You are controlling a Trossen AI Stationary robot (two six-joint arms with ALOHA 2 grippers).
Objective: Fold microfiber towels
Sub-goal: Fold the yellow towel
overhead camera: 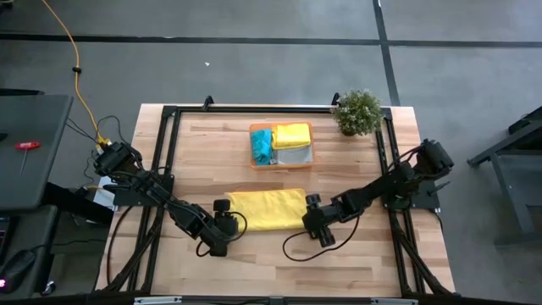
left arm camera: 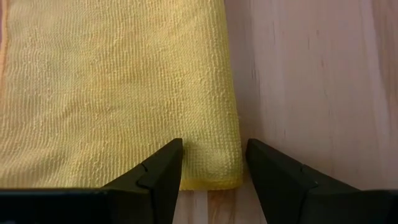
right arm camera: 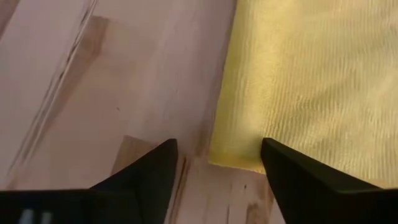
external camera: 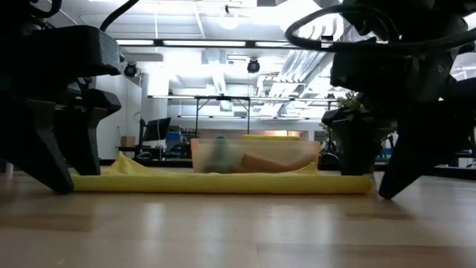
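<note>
The yellow towel (overhead camera: 265, 208) is lying folded just in front of the orange tray (overhead camera: 252, 146), long axis running left-right, bare table (overhead camera: 364, 254) nearer. The left gripper (left arm camera: 211, 168) and right gripper (right arm camera: 217, 165) are standing wide, apparently straddling its near corners.

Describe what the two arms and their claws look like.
Both arms are black and jointed, built from chunky links, each with a black cable looping along it. The left claw and right claw each end in two flat, dark, wedge-shaped fingers tapering toward the tips. No markings or labels show on them.
</note>
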